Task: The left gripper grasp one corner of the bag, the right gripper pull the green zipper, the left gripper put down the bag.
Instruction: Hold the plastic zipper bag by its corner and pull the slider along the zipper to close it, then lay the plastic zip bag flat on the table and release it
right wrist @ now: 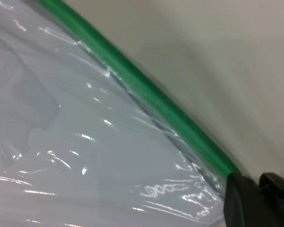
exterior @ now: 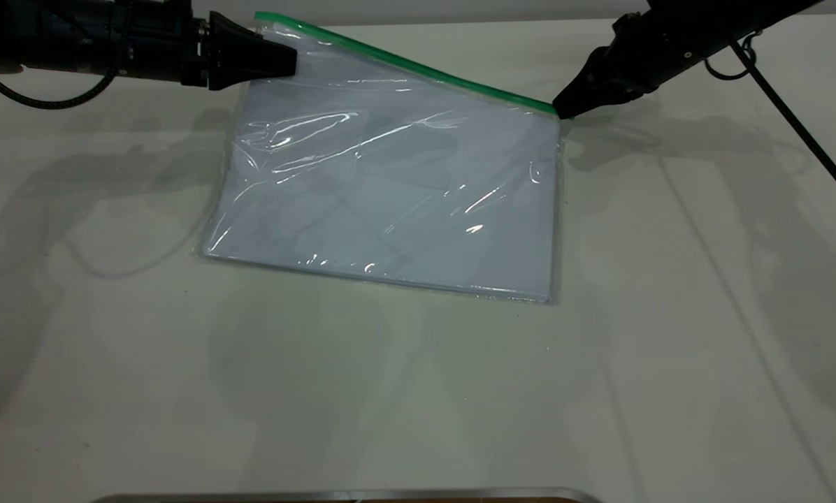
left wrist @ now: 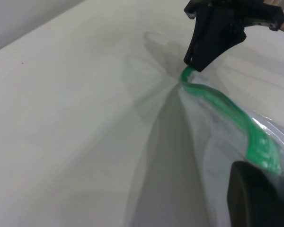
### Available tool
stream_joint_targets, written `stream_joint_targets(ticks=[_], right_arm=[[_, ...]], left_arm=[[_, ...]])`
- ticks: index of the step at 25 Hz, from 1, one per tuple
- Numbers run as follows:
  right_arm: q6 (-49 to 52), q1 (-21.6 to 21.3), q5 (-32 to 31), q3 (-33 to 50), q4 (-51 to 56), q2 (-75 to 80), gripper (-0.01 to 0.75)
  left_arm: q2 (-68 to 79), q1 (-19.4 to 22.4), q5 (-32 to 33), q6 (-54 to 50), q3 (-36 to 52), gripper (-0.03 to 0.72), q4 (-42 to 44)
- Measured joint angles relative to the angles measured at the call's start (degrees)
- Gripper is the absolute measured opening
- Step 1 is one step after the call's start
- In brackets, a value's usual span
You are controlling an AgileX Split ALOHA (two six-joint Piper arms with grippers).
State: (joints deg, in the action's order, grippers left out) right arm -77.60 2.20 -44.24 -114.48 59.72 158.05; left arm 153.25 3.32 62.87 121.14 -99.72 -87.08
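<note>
White tabletop (exterior: 418, 391) spreads under everything, pale and marked by soft shadows of the arms. Using the bag (exterior: 390, 202) as landmark: the left gripper (exterior: 289, 61) is at its far left corner, jaws closed on the clear plastic just below the green strip, holding the corner of the bag (exterior: 278, 28) raised off the table while the near edge lies flat. At the opposite end of that far edge, the right gripper (exterior: 561, 110) has its pointed tips pinched together on the end of the green zipper (exterior: 418, 66), low by the table. Between the two grippers the strip runs taut, sloping down from the lifted corner. Inside the bag lie white sheets, and its film is crinkled and glossy.
</note>
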Motion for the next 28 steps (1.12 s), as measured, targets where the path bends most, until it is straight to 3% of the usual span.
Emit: stream_joint_targets(ticks=[9, 12, 16, 20, 23, 28], right_arm=[[1.24, 0.0, 0.05, 0.0, -0.3, 0.0, 0.082], [1.3, 0.23, 1.0, 0.0, -0.18, 0.0, 0.187], [1.35, 1.59, 0.28, 0.07, -0.6, -1.86, 0.391], [1.75, 3.81, -3.81, 0.07, -0.6, -7.33, 0.473], [3.91, 4.73, -8.28, 0.07, -0.6, -12.17, 0.472], [12.28, 4.76, -15.26, 0.07, -1.21, -19.92, 0.446]], left_arm=[[0.0, -0.1, -0.07, -0.9, 0.0, 0.051, 0.55], [0.0, -0.81, -1.92, -3.54, 0.0, 0.051, 0.87], [1.43, -3.32, -5.78, -4.39, 0.0, 0.054, -0.01], [4.11, -6.93, -8.15, -6.35, 0.0, 0.083, -2.34], [4.12, -8.59, -10.47, -8.18, 0.0, 0.162, -2.37], [1.11, -7.03, -12.01, -12.94, 0.0, 0.39, -1.43]])
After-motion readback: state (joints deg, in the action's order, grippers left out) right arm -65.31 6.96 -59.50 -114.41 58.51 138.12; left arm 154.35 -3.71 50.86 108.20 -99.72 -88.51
